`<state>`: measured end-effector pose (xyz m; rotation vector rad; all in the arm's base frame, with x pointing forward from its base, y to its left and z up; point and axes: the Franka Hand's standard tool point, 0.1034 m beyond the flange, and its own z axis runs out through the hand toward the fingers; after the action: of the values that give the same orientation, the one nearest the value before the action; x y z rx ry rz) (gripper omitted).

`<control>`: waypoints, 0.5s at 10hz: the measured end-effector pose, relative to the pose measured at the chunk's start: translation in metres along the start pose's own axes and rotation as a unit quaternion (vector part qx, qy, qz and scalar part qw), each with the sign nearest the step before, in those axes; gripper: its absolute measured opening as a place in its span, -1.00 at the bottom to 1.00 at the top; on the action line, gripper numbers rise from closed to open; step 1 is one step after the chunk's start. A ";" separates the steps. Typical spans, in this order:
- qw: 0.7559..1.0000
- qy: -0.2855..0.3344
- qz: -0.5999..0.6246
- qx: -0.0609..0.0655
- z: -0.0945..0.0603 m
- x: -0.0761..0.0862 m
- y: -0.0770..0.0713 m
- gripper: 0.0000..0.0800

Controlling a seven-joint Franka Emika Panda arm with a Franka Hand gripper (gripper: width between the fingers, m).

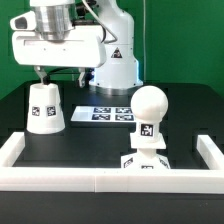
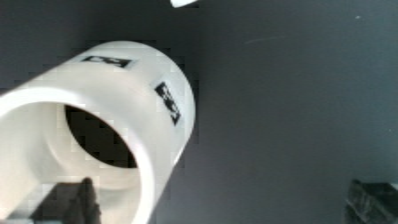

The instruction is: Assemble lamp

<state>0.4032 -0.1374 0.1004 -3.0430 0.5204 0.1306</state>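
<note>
The white tapered shade (image 1: 44,107) stands upright on the black table at the exterior view's left, with a tag on its side. In the wrist view it (image 2: 134,90) fills the left of the frame from above, its dark opening facing the camera. The ball-topped bulb (image 1: 150,108) stands upright on the flat square base (image 1: 146,162) near the front at the exterior view's right. My gripper (image 1: 60,74) hangs just above the shade's top. It is open: one finger (image 2: 68,205) is over the shade's opening, the other (image 2: 377,200) is outside its wall, and it holds nothing.
The marker board (image 1: 110,113) lies flat behind the parts, in front of the arm's white base (image 1: 118,70). A low white rail (image 1: 100,179) borders the table's front and both sides.
</note>
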 end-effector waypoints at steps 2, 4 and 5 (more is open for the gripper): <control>1.000 -0.002 -0.003 -0.002 0.003 -0.001 0.005 0.75; 1.000 -0.002 -0.003 -0.002 0.003 -0.001 0.005 0.75; 1.000 -0.002 -0.003 -0.002 0.003 -0.001 0.004 0.75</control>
<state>0.4002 -0.1409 0.0972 -3.0480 0.5100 0.1381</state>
